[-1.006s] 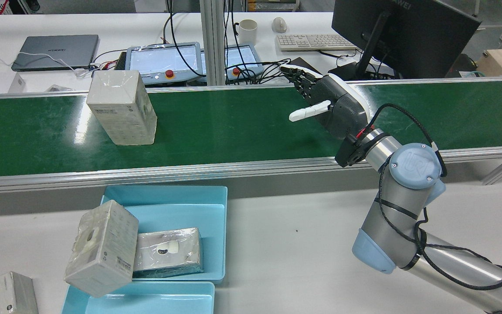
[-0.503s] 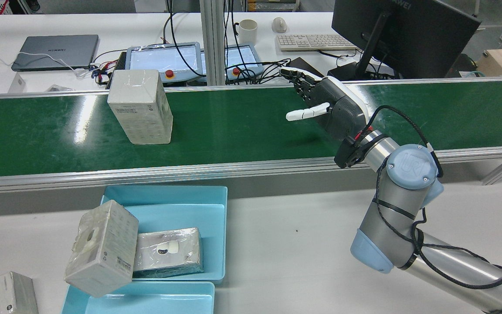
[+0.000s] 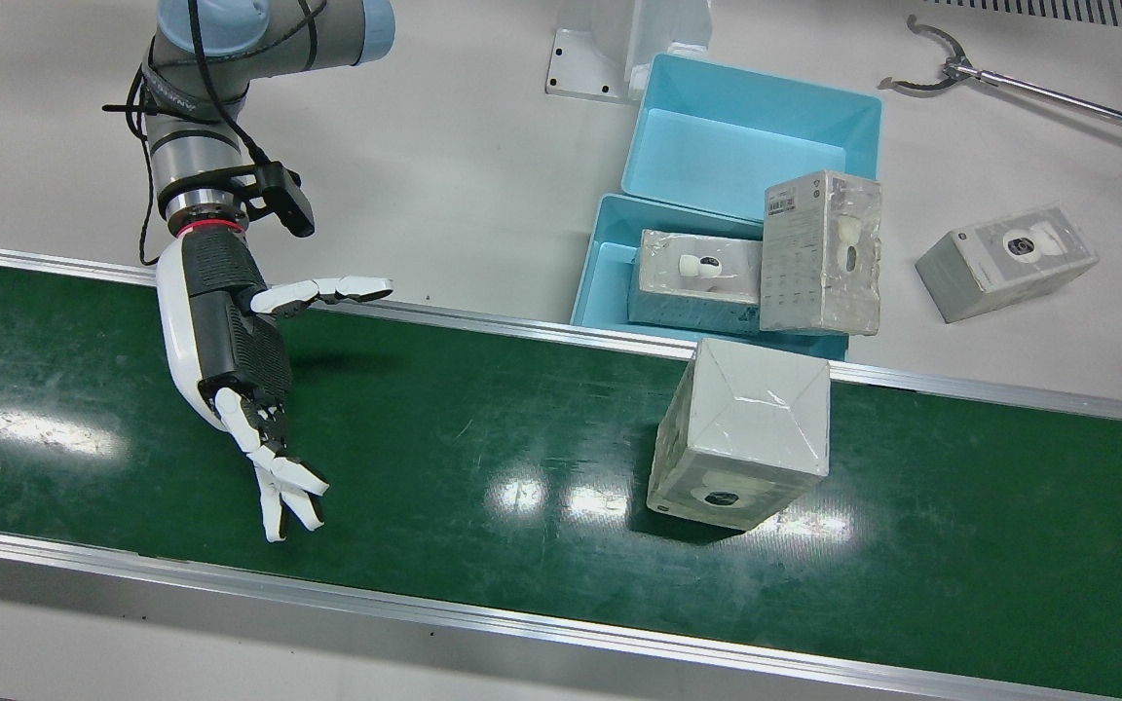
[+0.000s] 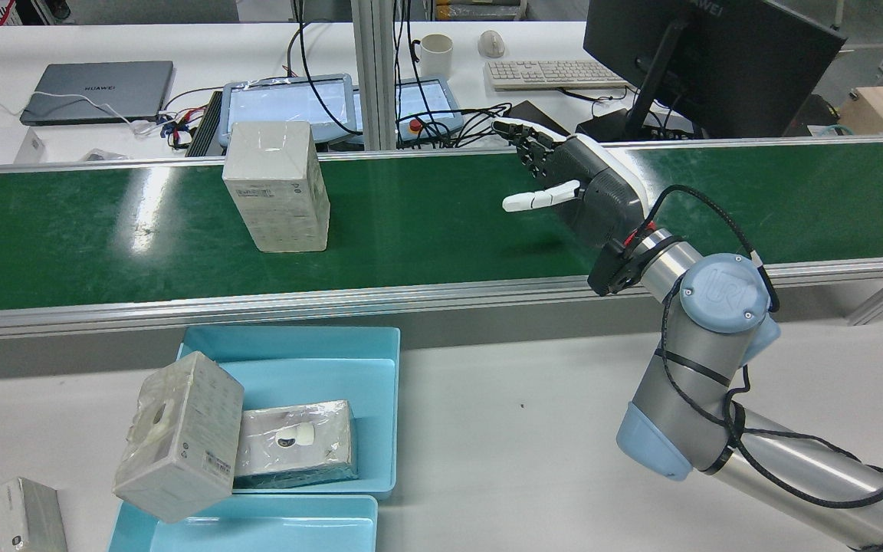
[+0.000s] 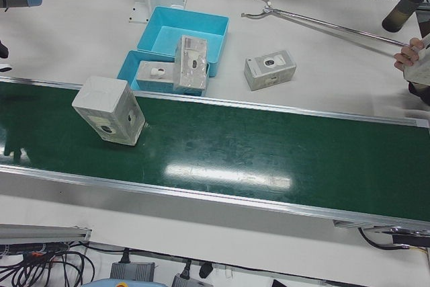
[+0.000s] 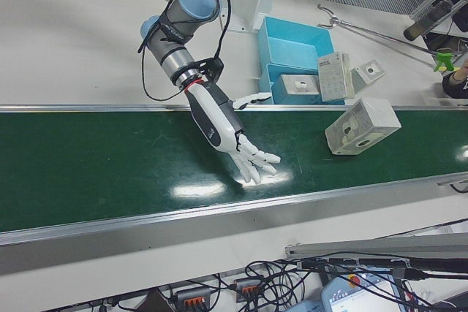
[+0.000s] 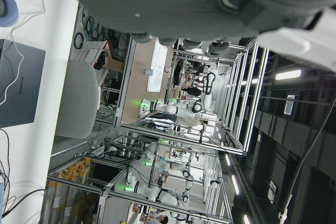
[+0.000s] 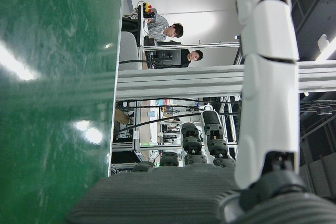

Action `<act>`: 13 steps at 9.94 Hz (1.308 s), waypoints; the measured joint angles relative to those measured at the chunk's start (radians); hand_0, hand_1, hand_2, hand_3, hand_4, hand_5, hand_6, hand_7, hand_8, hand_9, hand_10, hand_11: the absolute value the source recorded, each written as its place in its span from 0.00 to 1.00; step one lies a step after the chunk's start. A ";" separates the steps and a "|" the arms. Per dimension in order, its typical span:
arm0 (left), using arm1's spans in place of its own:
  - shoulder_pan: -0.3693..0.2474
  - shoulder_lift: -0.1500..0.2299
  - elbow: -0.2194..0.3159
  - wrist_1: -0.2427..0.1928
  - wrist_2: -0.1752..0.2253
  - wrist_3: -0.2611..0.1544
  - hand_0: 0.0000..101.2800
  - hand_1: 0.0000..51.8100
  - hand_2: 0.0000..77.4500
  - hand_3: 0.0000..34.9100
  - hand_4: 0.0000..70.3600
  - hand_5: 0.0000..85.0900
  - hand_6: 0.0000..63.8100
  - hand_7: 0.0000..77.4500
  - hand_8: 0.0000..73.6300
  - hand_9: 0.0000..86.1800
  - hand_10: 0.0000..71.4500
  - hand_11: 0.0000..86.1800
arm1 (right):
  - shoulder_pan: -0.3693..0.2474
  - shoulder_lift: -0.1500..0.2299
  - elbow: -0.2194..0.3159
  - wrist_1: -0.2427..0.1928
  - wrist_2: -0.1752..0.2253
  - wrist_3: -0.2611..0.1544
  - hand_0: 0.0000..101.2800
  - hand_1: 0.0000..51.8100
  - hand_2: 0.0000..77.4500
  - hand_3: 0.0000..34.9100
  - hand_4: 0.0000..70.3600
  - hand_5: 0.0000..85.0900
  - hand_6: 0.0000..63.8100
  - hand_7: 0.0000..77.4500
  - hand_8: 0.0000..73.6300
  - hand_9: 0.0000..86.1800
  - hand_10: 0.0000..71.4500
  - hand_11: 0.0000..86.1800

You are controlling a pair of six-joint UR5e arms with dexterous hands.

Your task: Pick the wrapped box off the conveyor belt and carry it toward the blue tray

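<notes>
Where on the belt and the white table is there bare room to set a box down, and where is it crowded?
Bare green belt lies between the wrapped box and the open right hand. The white table between the blue tray and the right arm is bare. The tray is crowded, with wrapped boxes in and against it.

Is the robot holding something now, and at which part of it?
Nothing is held. The right hand hangs open over the belt, apart from the box. The left hand's own view shows nothing in it.

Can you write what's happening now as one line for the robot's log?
right hand: open, over belt | wrapped box: on belt, not held | blue tray: waiting
</notes>
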 joint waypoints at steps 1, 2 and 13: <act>0.000 0.000 0.000 0.000 0.000 0.000 0.00 0.00 0.01 0.00 0.00 0.01 0.01 0.01 0.01 0.00 0.00 0.01 | 0.000 0.000 0.000 0.000 0.000 0.001 0.47 0.31 0.15 0.00 0.14 0.21 0.05 0.06 0.01 0.04 0.00 0.01; 0.000 0.000 0.000 0.000 0.000 0.000 0.00 0.00 0.01 0.00 0.00 0.01 0.01 0.01 0.01 0.00 0.01 0.01 | 0.001 0.000 0.001 0.000 0.000 0.003 0.48 0.31 0.15 0.00 0.14 0.21 0.05 0.06 0.01 0.04 0.00 0.01; 0.000 0.000 0.000 0.000 0.000 0.000 0.00 0.00 0.01 0.00 0.00 0.01 0.01 0.01 0.01 0.00 0.00 0.01 | -0.001 0.000 -0.002 0.000 0.001 -0.002 0.48 0.31 0.15 0.00 0.15 0.21 0.05 0.06 0.01 0.04 0.00 0.01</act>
